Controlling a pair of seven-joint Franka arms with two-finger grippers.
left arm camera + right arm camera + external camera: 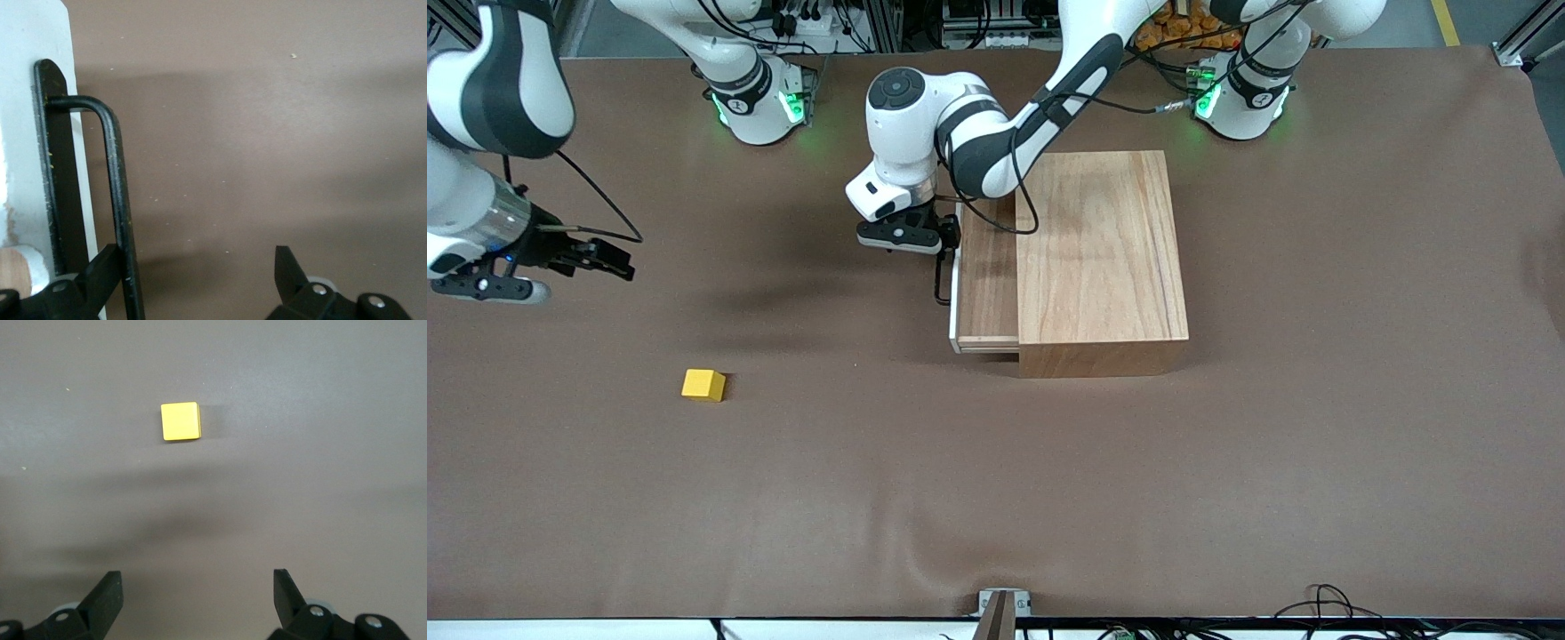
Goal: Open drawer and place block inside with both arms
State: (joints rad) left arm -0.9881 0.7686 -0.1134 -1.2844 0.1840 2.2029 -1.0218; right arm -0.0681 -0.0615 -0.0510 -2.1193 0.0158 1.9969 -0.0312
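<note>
Block: the small bright yellow cube (703, 385) lies on the brown table (1227, 489), nearest the front camera, toward the right arm's end, not yet lifted.
Right gripper (609, 263): spread wide, empty, up over bare table; the cube lies ahead of its fingers.
Left gripper (947, 238): wide, one finger touching the thin black wire handle (115, 193).
Drawer: the shallow light-wood tray (987, 276) is partly out of the large plain wooden box (1103, 258).

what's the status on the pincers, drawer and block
Left pincer open beside drawer handle; drawer partly out. Right pincer open, over bare table; block untouched. Nothing in the way.
</note>
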